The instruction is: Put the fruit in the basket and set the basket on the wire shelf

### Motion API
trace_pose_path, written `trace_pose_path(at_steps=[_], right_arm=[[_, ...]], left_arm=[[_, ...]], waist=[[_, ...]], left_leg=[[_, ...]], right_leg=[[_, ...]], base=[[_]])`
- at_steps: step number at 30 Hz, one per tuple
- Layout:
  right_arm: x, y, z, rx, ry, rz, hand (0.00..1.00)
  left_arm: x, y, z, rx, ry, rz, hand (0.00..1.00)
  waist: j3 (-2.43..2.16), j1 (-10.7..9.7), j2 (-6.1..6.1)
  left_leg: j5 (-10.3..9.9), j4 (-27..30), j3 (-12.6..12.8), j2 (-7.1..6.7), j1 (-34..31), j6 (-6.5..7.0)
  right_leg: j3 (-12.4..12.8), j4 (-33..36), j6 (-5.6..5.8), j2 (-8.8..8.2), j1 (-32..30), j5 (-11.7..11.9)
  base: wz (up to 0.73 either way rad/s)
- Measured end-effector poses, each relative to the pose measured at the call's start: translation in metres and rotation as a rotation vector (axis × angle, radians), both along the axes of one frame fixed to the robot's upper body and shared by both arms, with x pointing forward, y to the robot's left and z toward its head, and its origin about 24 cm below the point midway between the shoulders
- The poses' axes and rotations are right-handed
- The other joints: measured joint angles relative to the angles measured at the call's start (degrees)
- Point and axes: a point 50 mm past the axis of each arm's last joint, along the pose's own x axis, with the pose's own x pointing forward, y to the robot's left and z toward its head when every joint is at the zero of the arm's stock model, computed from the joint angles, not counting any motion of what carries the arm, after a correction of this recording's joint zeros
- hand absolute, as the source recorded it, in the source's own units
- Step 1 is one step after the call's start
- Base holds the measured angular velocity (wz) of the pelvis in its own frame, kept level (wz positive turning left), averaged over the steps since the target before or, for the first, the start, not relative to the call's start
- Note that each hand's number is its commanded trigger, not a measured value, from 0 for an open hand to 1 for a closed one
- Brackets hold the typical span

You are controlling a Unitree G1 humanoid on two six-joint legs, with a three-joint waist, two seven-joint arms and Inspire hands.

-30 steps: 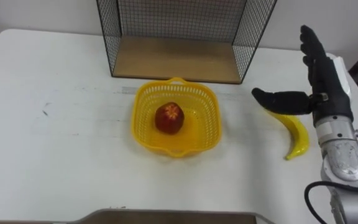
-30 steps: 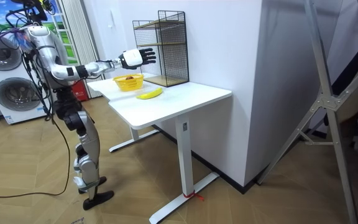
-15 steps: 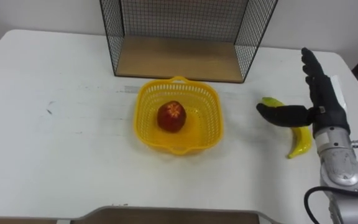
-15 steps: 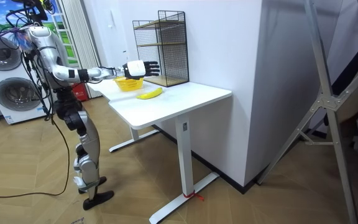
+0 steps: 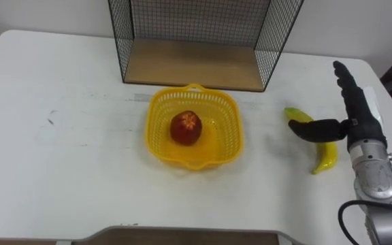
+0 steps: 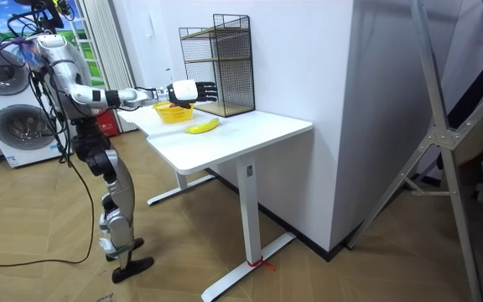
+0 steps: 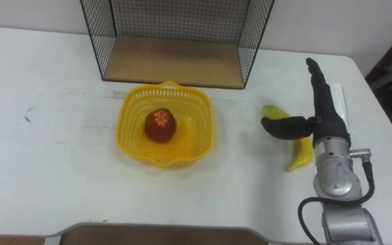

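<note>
1. The banana [image 5: 322,146] lies on the white table [image 5: 60,156], well to the right of the yellow basket [image 5: 226,133]. It is curved, with its far end toward the wire shelf [image 5: 196,27].
2. A red apple [image 5: 185,127] sits in the middle of the basket. The basket stands on the table just in front of the shelf's open front.
3. Your right hand [image 5: 356,122] hangs over the banana, turned edge-on.
4. Its fingers [image 5: 342,78] are straight, pressed together and point away from you. The thumb [image 5: 312,129] sticks out sideways to the left, across the banana's upper half.
5. The hand grips nothing. From the eye views you cannot tell whether the thumb touches the peel, but the room view shows the hand held clear above the tabletop.
6. The right arm comes in from the lower right and reaches forward over the table.
7. In the room view the robot stands upright at the table's long side, on the room view's left.
</note>
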Motion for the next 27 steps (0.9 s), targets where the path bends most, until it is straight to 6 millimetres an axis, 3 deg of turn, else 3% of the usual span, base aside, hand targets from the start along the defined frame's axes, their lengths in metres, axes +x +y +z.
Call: trace_pose_path(at_steps=[15, 27], right_arm=[[-0.002, -0.002, -0.011, 0.023, 0.068, 0.017, 0.00], [-0.012, -0.011, -0.050, 0.085, 0.299, 0.027, 0.00]], left_arm=[[0.005, 0.000, 0.001, 0.001, -0.015, -0.003, 0.00], [-0.004, 0.002, 0.001, 0.008, 0.005, 0.009, 0.00]], waist=[[0.16, -0.3, 0.24], [0.20, -0.4, -0.31]], left_leg=[[0.0, 0.2, -0.1, 0.04, 0.0, 0.00], [0.0, 0.4, 0.3, 0.07, -0.1, 0.00]], right_leg=[[0.1, 0.1, -0.01, 0.00, 0.0, 0.0], [0.3, 0.0, -0.01, -0.01, 0.1, 0.0]], base=[[0.00], [0.00]])
